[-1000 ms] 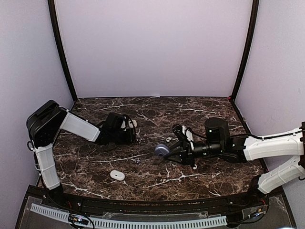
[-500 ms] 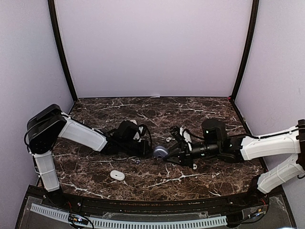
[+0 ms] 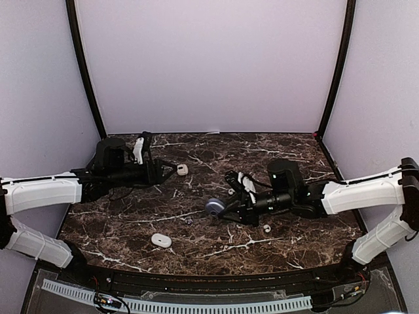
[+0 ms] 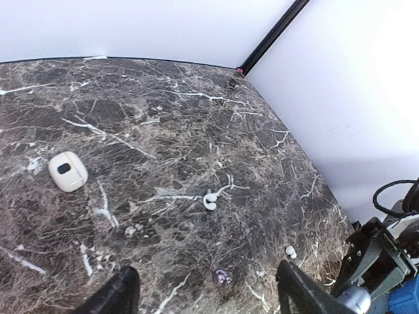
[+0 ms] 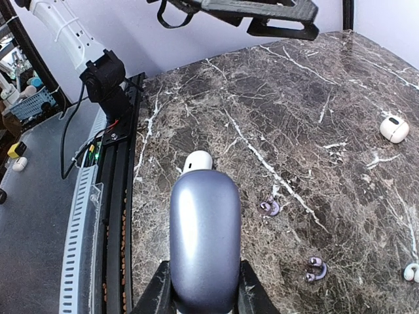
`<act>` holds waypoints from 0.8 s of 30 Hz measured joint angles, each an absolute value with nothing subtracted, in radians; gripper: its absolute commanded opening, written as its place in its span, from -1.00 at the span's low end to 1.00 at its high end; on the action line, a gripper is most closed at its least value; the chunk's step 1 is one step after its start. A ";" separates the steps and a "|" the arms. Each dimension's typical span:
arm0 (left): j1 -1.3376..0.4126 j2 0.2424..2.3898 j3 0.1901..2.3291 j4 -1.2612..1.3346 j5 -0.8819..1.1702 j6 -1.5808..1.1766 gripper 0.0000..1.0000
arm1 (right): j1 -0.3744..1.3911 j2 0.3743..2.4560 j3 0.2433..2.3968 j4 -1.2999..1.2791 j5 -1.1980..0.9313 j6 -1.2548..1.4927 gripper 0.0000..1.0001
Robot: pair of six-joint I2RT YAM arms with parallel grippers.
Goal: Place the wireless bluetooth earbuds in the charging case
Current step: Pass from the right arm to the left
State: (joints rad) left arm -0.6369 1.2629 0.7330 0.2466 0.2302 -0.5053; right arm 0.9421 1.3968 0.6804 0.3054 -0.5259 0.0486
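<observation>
The right gripper [image 5: 205,291] clamps the blue-grey charging case [image 5: 205,222] mid-worktop, while the left gripper [image 4: 208,297] hangs wide open and empty at far left. Fetching an earbud seems the step in hand: the left must pinch 1 tiny white earbud [image 4: 209,201] lying loose ahead, with bare worktop [image 4: 163,98] around it and the walls [image 4: 340,98] well apart.

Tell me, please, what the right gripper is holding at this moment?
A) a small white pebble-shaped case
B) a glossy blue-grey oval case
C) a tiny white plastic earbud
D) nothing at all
B: in the right wrist view the right gripper is clamped on both sides of the glossy blue-grey oval case, which is lifted above the marble.
</observation>
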 measured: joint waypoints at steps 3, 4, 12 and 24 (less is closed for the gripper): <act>-0.611 1.211 0.663 0.253 0.282 -0.449 0.74 | 0.942 1.429 0.719 0.284 -0.527 0.038 -0.85; -0.612 1.203 0.648 0.261 0.303 -0.428 0.74 | 0.942 1.438 0.729 0.280 -0.527 0.037 -0.85; -0.614 1.147 0.525 0.421 0.468 -0.257 0.98 | 0.942 1.514 0.809 0.236 -0.538 0.028 -0.84; -0.614 1.198 0.490 0.573 0.720 -0.062 0.97 | 0.984 1.586 0.915 0.134 -0.514 -0.051 -0.84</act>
State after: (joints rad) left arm -0.6136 1.1976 0.4900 0.5732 0.7200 -0.0624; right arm 0.9836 1.5864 0.9150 0.1341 -0.5144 -0.0513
